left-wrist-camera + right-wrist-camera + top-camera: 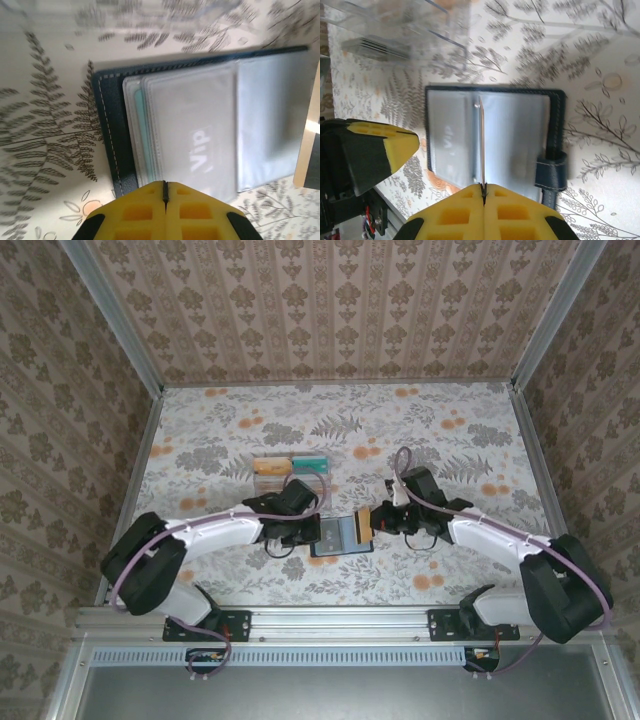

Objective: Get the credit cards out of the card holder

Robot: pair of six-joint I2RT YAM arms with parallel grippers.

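Standing on edge, a card (481, 140) is pinched between the pads of the right gripper (482, 191), whose jaws are pressed shut on its near edge. From above, this card (362, 527) is seen as orange-yellow with a dark stripe, just ahead of the right gripper (378, 522). Directly beyond and beneath these jaws the holder (520, 130) is spread open on the table (450, 430), its strap lying towards the right of the fingertips.

The jaws of the left gripper (165, 189) are closed too, the yellow pads meeting along a thin seam with nothing seen between them. Just ahead of them the holder (107, 125) is laid flat, dark blue with pale stitching. A Vip card (200, 150) is seen through the clear sleeves straight in front of the tips, and a teal card (141, 135) is tucked in a sleeve to their left. Whether the tips touch the holder cannot be told.

From above, the holder (335, 538) is placed between the left gripper (305, 532) and the right one. A clear tray (290, 480) is set beyond the left jaws, close to the holder; a stack (375, 47) of cards is seen inside it.
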